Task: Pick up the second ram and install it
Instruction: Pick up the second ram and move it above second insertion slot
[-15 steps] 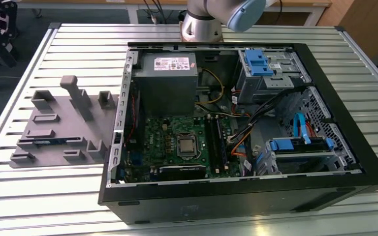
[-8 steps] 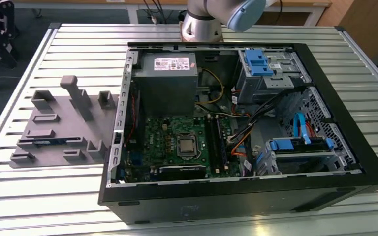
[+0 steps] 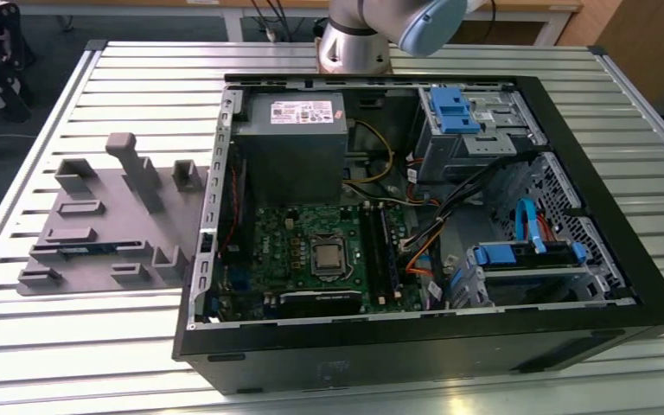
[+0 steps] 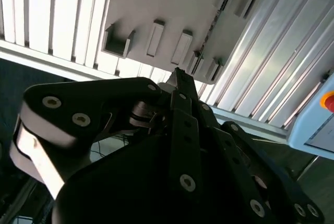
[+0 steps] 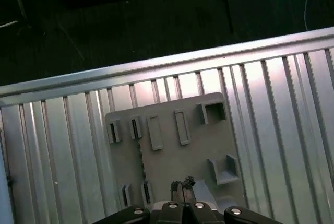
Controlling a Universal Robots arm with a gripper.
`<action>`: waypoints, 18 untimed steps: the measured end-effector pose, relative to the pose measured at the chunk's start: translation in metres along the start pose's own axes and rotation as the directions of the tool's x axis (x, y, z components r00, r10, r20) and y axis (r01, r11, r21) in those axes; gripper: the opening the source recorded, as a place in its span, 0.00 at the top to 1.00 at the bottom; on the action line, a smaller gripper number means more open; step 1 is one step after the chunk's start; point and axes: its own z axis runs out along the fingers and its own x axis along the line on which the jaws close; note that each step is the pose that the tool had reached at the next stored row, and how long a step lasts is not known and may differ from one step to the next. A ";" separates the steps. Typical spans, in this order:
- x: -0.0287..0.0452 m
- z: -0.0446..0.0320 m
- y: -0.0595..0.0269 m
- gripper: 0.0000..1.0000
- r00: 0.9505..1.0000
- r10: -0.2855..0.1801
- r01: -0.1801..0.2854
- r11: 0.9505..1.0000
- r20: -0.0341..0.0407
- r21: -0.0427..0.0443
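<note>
The second ram (image 3: 90,248) is a slim dark-blue stick standing on edge in the grey holder tray (image 3: 79,216), on the exterior view's left of the open computer case. It shows as a thin dark line in the first wrist view (image 5: 140,156) and in the second wrist view (image 4: 211,33). My gripper (image 5: 182,185) hangs well above the tray, apart from the stick. Its black fingers (image 4: 178,78) are pressed together, shut, with nothing between them. The green motherboard (image 3: 309,233) with its long black slots (image 3: 376,246) lies inside the case.
The black case (image 3: 424,346) lies open on the slatted metal table (image 3: 55,346). Inside it are a grey power-supply box (image 3: 291,130), blue drive brackets (image 3: 453,108) and loose cables (image 3: 424,242). The arm's base (image 3: 353,43) stands behind the case. Upright blocks (image 3: 136,169) rise from the tray.
</note>
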 end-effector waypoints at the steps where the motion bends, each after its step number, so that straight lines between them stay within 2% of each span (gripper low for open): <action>1: 0.0000 0.0003 0.0000 0.89 1.000 -0.018 0.018 1.000 -0.001 0.000; 5: 0.0000 0.0018 -0.0001 0.89 0.996 -0.090 0.090 0.996 -0.003 -0.002; 9: 0.0001 0.0027 -0.0001 0.89 0.987 -0.159 0.159 0.987 -0.006 -0.003; 11: 0.0001 0.0028 -0.0001 0.89 0.985 -0.171 0.171 0.985 -0.006 -0.003; 12: 0.0001 0.0029 -0.0001 0.84 0.985 -0.171 0.171 0.985 -0.006 -0.003; 13: 0.0007 0.0034 -0.0002 0.84 0.985 -0.171 0.171 0.985 -0.006 -0.003; 15: 0.0030 0.0045 -0.0007 0.71 0.985 -0.171 0.171 0.985 -0.006 -0.003; 18: 0.0065 0.0082 -0.0016 0.65 0.985 -0.171 0.171 0.985 -0.005 -0.003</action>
